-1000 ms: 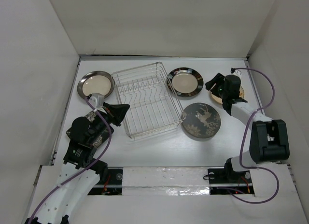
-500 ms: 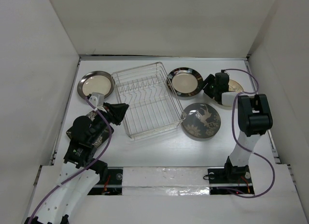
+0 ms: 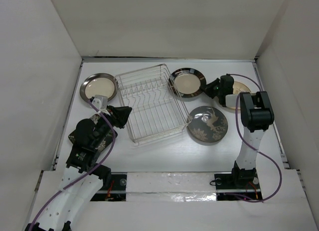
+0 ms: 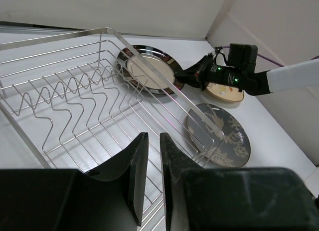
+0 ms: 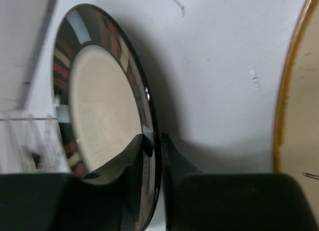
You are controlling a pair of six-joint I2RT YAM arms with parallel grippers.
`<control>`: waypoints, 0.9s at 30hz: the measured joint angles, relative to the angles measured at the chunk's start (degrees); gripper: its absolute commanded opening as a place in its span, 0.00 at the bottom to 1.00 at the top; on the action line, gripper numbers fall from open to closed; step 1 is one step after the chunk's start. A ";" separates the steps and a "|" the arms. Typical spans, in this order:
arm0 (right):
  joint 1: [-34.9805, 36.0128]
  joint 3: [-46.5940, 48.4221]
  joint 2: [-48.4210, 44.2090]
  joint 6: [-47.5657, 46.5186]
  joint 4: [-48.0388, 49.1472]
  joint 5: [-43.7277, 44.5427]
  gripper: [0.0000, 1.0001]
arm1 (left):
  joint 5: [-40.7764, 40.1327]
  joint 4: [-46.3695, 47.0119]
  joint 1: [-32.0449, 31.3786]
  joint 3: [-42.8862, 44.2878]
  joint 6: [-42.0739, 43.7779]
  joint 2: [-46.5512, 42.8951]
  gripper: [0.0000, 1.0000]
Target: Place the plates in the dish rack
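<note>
— Is anything going into the dish rack (image 3: 154, 109) yet?

— Nothing. It's sitting with bare prongs mid-frame, and all five plates are lying outside it on the tabletop (image 3: 164, 151). The silver-rimmed cream plate (image 3: 98, 86) is at upper left and the dark grey plate (image 3: 208, 124) is to the right of the rack's lower corner. The tan plate (image 3: 240, 87) is at far right, and the dark patterned plate (image 3: 103, 140) is mostly hiding under the left arm. So I'd say the job is only starting.

— And the right hand (image 5: 152, 141)?

— It's pinching the rim of the black-rimmed plate (image 3: 187, 83), just right of the rack's upper corner, one finger on each face. That edge seems to be tipping up.

— The left hand (image 4: 153, 166)?

— It's hovering over the rack's left edge with its fingers nearly pressed together, gripping nothing.
</note>
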 measured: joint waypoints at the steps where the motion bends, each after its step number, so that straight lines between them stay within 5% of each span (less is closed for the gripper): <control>1: -0.22 0.00 0.61 1.86 1.33 -1.05 0.00 | -0.15 -0.02 0.00 0.00 0.04 0.00 0.13; 10: -0.57 -2.97 -0.44 7.02 8.48 -1.88 0.00 | -1.31 -0.09 0.00 0.00 0.20 0.04 0.12; 27: 3.34 -8.74 -33.07 -7.37 -2.54 13.75 0.00 | -2.05 -0.52 0.00 0.00 0.20 -0.28 0.12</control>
